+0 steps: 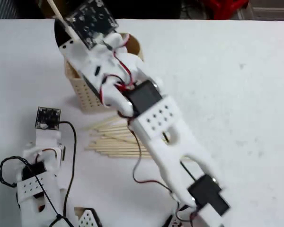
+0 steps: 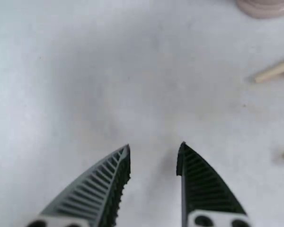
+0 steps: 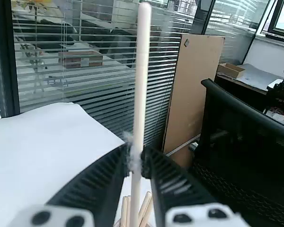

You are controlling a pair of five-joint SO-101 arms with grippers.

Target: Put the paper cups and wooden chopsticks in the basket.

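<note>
While the right gripper (image 3: 135,158) is clamping one wooden chopstick (image 3: 143,71) between its tips, the stick is standing upright and running well past the jaws. A few more stick ends (image 3: 132,208) are showing below the jaws, three or so. From above, the right arm is reaching over the basket (image 1: 83,97) with the held stick poking out past the wrist. One basket. One brown round rim (image 1: 132,45) is sitting at the basket's far side; I cannot tell if it is a cup. The loose pile (image 1: 109,139) is lying on the table (image 1: 236,94) just beside the basket, about ten sticks, too overlapped for an exact count. The left gripper (image 2: 154,149) is hanging with its jaws apart, gripping nothing, over bare table beside the pile.
</note>
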